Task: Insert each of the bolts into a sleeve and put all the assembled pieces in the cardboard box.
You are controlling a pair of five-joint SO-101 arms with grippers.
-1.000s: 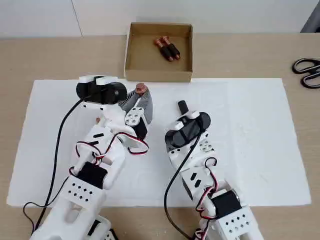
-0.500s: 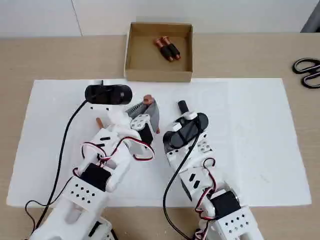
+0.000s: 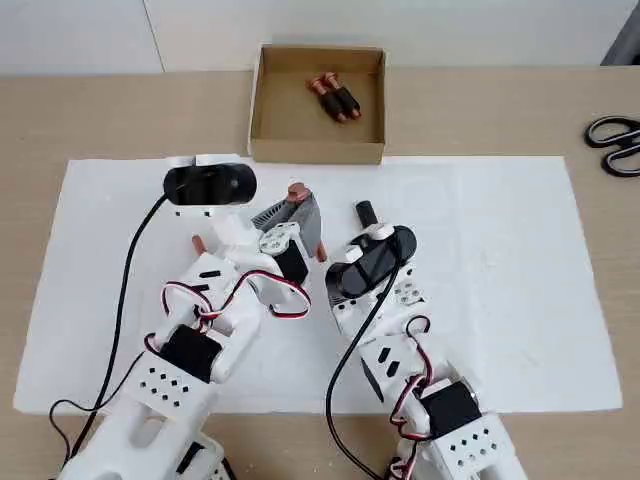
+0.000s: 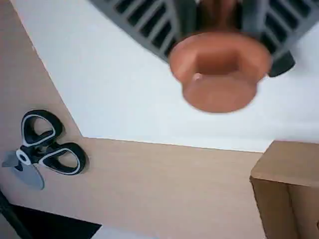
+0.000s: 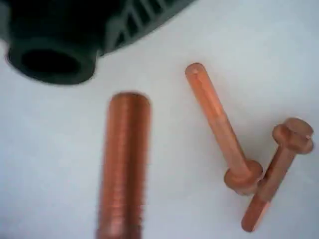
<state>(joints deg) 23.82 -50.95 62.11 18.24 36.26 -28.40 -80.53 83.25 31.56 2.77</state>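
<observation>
Black-handled scissors (image 4: 47, 148) lie on the wooden table (image 3: 120, 115) beside a white mat (image 3: 500, 260).

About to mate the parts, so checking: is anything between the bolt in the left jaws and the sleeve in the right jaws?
Nothing visible. Only bare white sheet shows between the held bolt and the sleeve. Two loose bolts lie on the sheet, outside that gap.

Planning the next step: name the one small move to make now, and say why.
Probably swing the left pincer so the bolt it holds points its tip at the sleeve in the right pincer. In the right wrist view the shaft lies beside the sleeve's open bore, not lined up with it.
</observation>
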